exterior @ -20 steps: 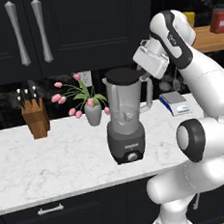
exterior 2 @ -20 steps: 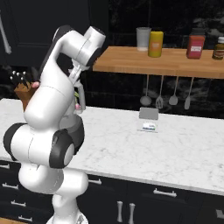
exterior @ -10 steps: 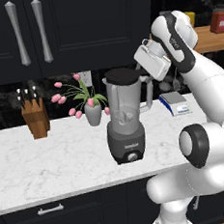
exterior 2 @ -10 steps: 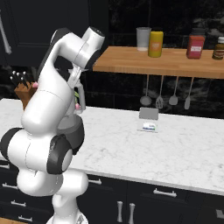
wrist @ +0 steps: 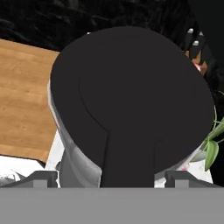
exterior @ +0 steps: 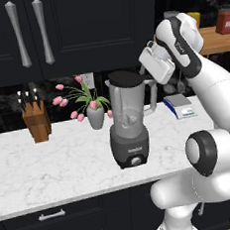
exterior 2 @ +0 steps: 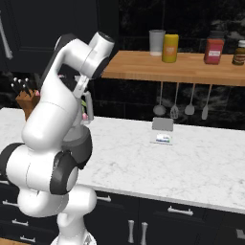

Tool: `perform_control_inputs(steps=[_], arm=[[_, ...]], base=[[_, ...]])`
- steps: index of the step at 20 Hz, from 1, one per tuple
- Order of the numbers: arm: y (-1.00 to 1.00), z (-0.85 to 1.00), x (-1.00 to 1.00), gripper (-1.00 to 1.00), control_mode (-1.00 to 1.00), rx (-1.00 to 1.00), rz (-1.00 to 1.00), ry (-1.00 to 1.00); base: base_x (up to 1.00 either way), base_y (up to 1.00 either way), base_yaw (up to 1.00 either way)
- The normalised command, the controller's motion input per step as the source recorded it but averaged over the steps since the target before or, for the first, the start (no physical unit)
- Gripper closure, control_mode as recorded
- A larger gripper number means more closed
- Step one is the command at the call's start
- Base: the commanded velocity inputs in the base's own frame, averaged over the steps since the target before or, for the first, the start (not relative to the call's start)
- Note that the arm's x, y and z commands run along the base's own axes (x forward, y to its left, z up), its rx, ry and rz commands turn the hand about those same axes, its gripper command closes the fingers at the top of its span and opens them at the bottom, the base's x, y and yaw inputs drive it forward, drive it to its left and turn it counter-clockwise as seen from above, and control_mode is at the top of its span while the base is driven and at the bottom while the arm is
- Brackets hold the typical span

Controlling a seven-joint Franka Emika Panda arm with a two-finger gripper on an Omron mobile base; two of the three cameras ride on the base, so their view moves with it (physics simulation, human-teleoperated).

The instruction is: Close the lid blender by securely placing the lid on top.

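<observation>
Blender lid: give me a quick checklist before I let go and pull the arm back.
1. Lid over the blender jar mouth: ok, it covers the rim in the hand view.
2. Lid flat, not tilted: ok in the left base view.
3. Lid pressed fully down: cannot tell.
4. Gripper grip on the lid's tab: cannot tell.
5. Blender upright on the counter: ok.
6. Flower vase apart from the blender: ok.

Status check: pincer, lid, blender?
Pincer at the lid's tab, finger tips either side; grip state unclear. Lid sits on the blender jar rim. Flower vase beside the blender, not obstructing.
</observation>
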Motion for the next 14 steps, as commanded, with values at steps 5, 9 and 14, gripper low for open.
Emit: perform_control_inputs(steps=[5,9,14], arm=[[0.0,0.07,0.23,-1.0,-1.0,0.0,-0.02,-0.04],[-0.01,0.35,0.07,-1.0,-1.0,0.0,0.0,-0.07],[0.19,0.28,-0.25,-1.0,-1.0,0.0,0.01,-0.04]], base=[[0.0,0.0,0.0],[0.0,0.0,0.0],[0.0,0.0,0.0]])
